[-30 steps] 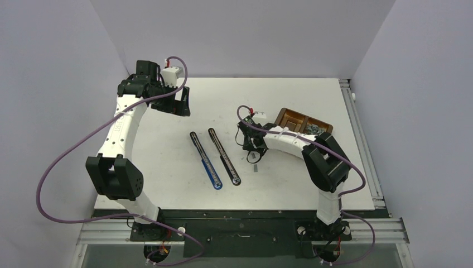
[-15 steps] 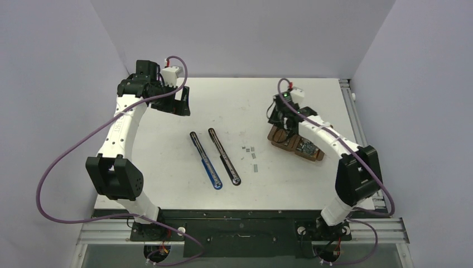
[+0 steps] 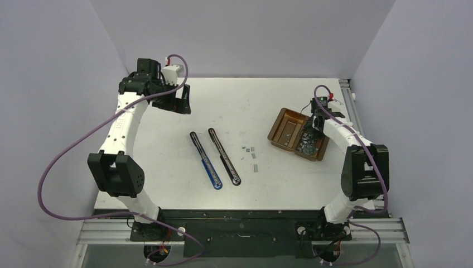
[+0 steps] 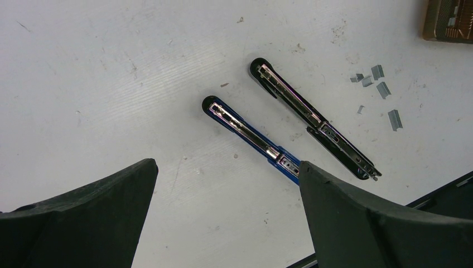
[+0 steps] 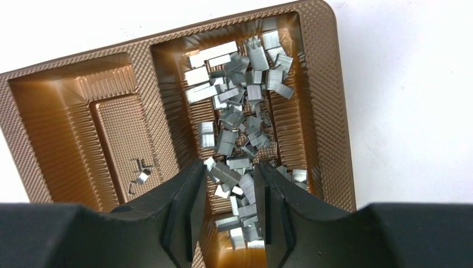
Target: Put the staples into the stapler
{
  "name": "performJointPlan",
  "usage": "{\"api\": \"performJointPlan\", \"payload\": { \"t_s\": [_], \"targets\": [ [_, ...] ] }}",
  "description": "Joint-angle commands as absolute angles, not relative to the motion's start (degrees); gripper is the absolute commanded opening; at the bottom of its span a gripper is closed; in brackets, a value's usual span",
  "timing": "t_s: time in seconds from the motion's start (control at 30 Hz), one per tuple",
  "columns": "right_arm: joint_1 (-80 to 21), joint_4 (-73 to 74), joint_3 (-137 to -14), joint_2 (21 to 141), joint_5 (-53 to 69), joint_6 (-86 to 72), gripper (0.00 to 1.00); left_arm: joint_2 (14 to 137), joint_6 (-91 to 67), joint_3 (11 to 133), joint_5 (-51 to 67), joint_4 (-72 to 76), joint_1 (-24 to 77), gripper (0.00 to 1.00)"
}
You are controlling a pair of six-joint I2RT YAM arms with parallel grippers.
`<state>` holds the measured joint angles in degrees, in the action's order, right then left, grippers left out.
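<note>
Right wrist: staples (image 5: 240, 134) lie between tips of right pincer (image 5: 230, 172).

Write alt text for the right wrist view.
The right pincer, fingers slightly apart, points down at a heap of silver staples in one compartment of a brown tray on a white table. The other compartment is nearly bare.

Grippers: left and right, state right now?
Left gripper: open, holding nothing.
Right gripper: open, fingers over the staples in the tray, nothing clamped.
</note>
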<state>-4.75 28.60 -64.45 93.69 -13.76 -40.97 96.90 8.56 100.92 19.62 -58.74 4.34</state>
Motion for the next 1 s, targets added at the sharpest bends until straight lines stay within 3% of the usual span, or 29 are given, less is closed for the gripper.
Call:
{"api": "performJointPlan", "payload": {
  "t_s": [0.0,0.3,0.97],
  "targets": [
    [-3.8,25.6,-64.4,95.1,-14.0,-40.5,0.37,98.3,8.1,104.7,20.9,-58.4,3.9,0.96],
    [-3.8,24.6,-58.7,94.4,-11.4,-40.7,0.39,101.7,8.6,108.1,21.1,-59.2,3.9,0.96],
    [-3.0,23.9,-58.2,98.3,-7.3,-41.0,0.42,109.8,7.0,117.9,22.7,-62.0,3.9,0.96]
  ]
}}
